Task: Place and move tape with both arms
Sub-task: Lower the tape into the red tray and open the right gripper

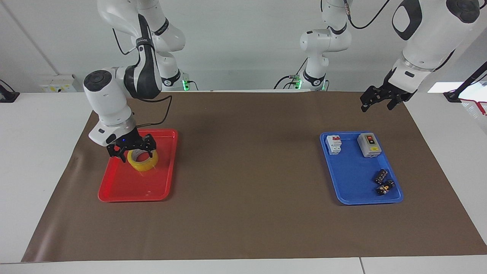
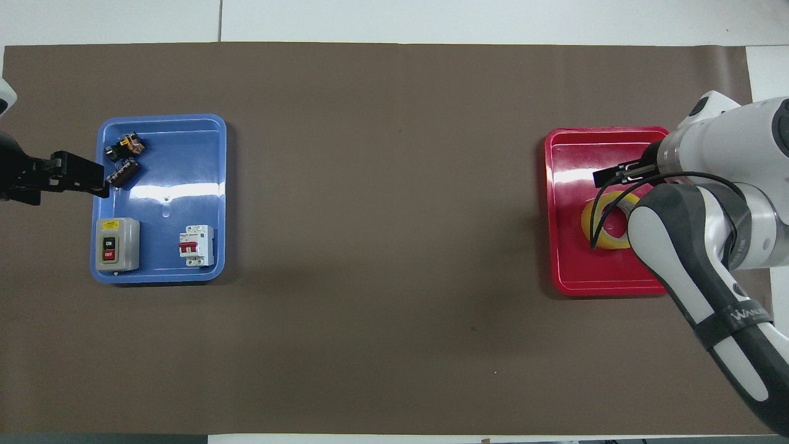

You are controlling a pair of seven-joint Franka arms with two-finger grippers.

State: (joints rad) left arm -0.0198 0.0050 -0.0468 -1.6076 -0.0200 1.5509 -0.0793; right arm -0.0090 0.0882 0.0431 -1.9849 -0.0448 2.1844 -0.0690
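The yellow tape roll point(image 1: 144, 163) lies flat in the red tray point(image 1: 133, 190), in the part nearer the robots. It also shows in the overhead view point(image 2: 585, 217), partly hidden by the right arm. My right gripper point(image 1: 133, 151) is open and empty, its fingers spread just above the roll and apart from it; in the overhead view it point(image 2: 616, 176) is over the tray point(image 2: 573, 271). My left gripper point(image 1: 376, 99) waits in the air over the mat's edge beside the blue tray point(image 1: 354, 182), and also shows in the overhead view point(image 2: 68, 179).
The blue tray point(image 2: 172, 160) holds a grey switch box point(image 1: 369, 144), a white breaker point(image 1: 333, 144) and two small dark parts point(image 1: 384, 182). A brown mat point(image 1: 247, 171) covers the table between the two trays. The bases of my two arms stand at the robots' end.
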